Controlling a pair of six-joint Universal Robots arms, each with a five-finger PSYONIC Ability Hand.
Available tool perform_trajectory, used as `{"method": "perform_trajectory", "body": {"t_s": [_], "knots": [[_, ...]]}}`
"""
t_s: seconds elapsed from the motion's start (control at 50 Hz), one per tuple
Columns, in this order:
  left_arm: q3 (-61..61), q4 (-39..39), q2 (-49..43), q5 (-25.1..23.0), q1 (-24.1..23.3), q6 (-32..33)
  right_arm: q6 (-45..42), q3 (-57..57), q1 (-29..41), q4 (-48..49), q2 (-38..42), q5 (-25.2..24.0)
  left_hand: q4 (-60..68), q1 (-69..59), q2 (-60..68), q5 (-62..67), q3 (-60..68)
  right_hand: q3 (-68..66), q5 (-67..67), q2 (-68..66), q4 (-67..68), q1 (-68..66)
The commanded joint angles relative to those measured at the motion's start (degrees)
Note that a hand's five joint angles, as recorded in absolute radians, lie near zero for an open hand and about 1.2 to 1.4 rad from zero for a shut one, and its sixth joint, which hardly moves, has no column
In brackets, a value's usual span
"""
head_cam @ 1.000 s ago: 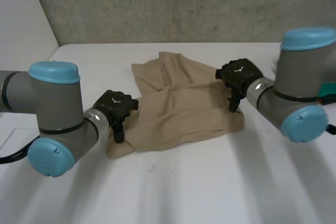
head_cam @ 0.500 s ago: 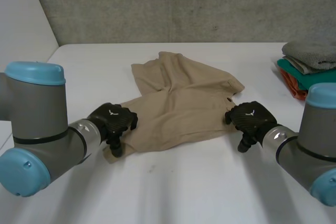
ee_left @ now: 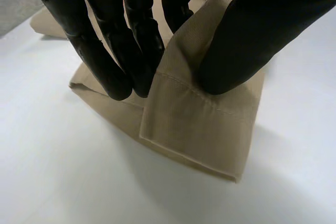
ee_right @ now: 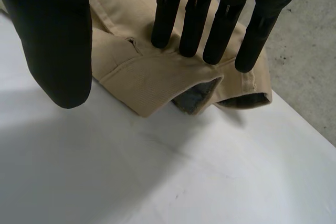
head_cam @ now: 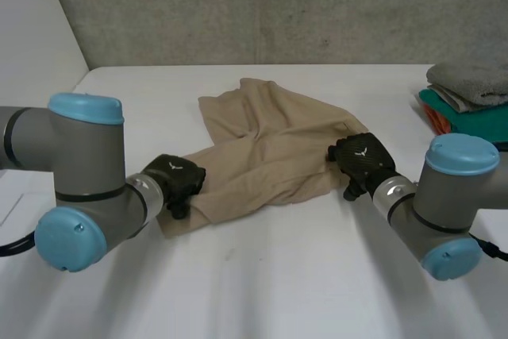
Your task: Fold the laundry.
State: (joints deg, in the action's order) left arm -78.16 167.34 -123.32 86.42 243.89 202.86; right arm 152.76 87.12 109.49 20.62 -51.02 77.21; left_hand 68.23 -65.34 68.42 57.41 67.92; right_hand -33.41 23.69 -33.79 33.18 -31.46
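A tan pair of shorts [head_cam: 270, 148] lies crumpled in the middle of the white table [head_cam: 262, 283]. My left hand [head_cam: 175, 180] is at its near left corner. In the left wrist view the left hand's thumb [ee_left: 247, 30] and fingers [ee_left: 131, 40] pinch a raised fold of the hem [ee_left: 205, 124]. My right hand [head_cam: 361, 160] is at the shorts' right edge. In the right wrist view its straight fingers [ee_right: 194, 14] rest their tips on the tan waistband [ee_right: 142, 72], while the thumb [ee_right: 58, 40] stands apart over the bare table.
A stack of folded clothes [head_cam: 468, 101], grey on top of teal and orange, sits at the table's far right. A concrete wall [head_cam: 262, 5] runs behind the table. The table's left edge [head_cam: 79, 77] is near my left arm.
My left hand's fingers have closed onto the hem corner. My right hand swung down toward the near edge, then came back to the shorts' right edge.
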Motion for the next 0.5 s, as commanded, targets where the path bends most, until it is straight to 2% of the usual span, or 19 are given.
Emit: {"method": "perform_trajectory", "body": {"t_s": [0.02, 0.18, 0.26, 0.32, 0.4, 0.48, 0.5], "knots": [[1.9, -0.2, 0.0, 0.1, 0.8, -0.4, 0.1, -5.1, 0.7, -0.1, 3.1, 0.3, 11.8, -14.7, 11.6, 12.6, 12.1, -9.9, 9.6, -9.5, 10.1, -11.8], [3.7, -0.4, -1.2, 0.1, 1.2, -0.4, 0.2, -10.1, 1.4, -0.1, 6.5, 1.5, 11.8, -14.7, 11.6, 12.6, 12.1, -23.5, 23.2, -23.1, 23.7, -25.5], [4.1, -0.9, -0.7, 0.0, 1.2, -0.6, 0.4, -11.8, 1.3, -0.8, 7.1, 2.4, 11.8, -14.7, 11.6, 12.6, 12.1, -45.8, 45.6, -45.5, 46.1, -47.8], [4.2, -1.6, 1.4, -0.2, 1.2, -1.0, 1.1, -11.9, 0.8, -2.3, 5.8, 2.3, 11.8, -14.7, 11.6, 12.6, 12.1, -46.6, 46.3, -46.2, 46.8, -48.5], [4.3, -2.5, 6.6, -0.1, 1.6, -1.9, 4.1, -11.4, -0.7, -8.0, 0.6, 1.6, 11.8, -14.7, 11.6, 12.6, 12.1, -46.6, 46.3, -46.2, 46.8, -48.5], [4.9, -3.6, 14.1, 0.2, 1.7, -1.8, 6.3, -12.4, -2.8, -19.7, -9.2, -1.7, 11.8, -14.7, 11.6, 12.6, 12.1, -46.6, 46.3, -46.2, 46.8, -48.5], [6.0, -3.8, 17.9, 0.2, 1.8, -1.7, 5.7, -14.2, -3.8, -25.9, -13.4, -3.5, 11.8, -14.7, 11.6, 12.6, 12.1, -46.6, 46.3, -46.2, 46.8, -48.5]]}}
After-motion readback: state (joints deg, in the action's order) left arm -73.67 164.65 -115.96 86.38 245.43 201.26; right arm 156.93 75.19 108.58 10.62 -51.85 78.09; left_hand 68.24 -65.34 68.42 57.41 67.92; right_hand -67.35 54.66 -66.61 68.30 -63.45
